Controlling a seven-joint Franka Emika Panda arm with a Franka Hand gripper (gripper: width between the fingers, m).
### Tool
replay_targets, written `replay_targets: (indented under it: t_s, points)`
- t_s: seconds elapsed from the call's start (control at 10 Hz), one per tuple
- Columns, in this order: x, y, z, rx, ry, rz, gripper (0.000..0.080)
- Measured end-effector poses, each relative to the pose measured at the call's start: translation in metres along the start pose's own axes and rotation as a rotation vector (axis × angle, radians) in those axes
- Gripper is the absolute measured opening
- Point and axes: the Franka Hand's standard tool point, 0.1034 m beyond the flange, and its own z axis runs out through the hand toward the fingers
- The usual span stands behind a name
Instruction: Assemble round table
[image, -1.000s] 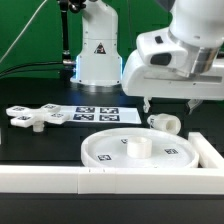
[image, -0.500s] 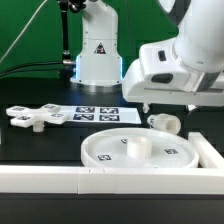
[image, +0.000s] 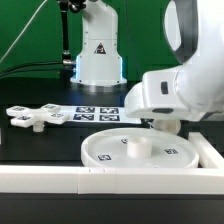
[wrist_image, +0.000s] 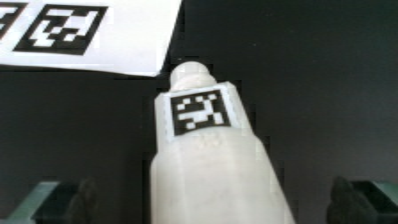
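While the arm (image: 185, 85) hangs low over the right half of the surface (image: 40, 145), the flat cross-shaped piece (image: 35, 117) lies near the exterior view's left edge, tags up. The marker board (image: 97, 113) sits just right of it, toward the far edge, in front of the robot base (image: 97, 55). The round disc (image: 105, 152) rests rim-up near the front edge, close behind the long white wall (image: 60, 181), with a raised hub at its middle. The post (wrist_image: 205, 150) lies on its side on the dark surface. In the wrist view it runs lengthwise between the two fingers (wrist_image: 54, 200), tag facing up, tapered end toward the marker board's corner. The jaws stand apart, one on each side of the post, with dark gaps showing and no contact.
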Motion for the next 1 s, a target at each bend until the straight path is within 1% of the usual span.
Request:
replay_targets:
  t_s: [0.1, 0.3, 0.4, 0.5, 0.6, 0.7, 0.8, 0.9, 1.0]
  points:
    - [0.0037, -0.0019, 0.0012, 0.001, 0.016, -0.002, 0.0649]
    - [0.0059, -0.0042, 0.0030, -0.001, 0.022, -0.004, 0.0649]
    - [0.0063, -0.0047, 0.0040, -0.002, 0.020, -0.005, 0.0623]
    - [0.0064, -0.0047, 0.0044, -0.002, 0.020, -0.005, 0.0623]
    - [0.0065, -0.0047, 0.0045, -0.002, 0.019, -0.005, 0.0447]
    - [0.0065, -0.0045, 0.0045, -0.002, 0.019, -0.007, 0.0447]
    - [0.0067, -0.0040, 0.0043, -0.003, 0.020, -0.014, 0.0406]
    - [0.0067, -0.0033, 0.0036, -0.003, 0.022, -0.025, 0.0406]
    - [0.0026, -0.0008, -0.0012, -0.003, 0.020, -0.033, 0.0406]
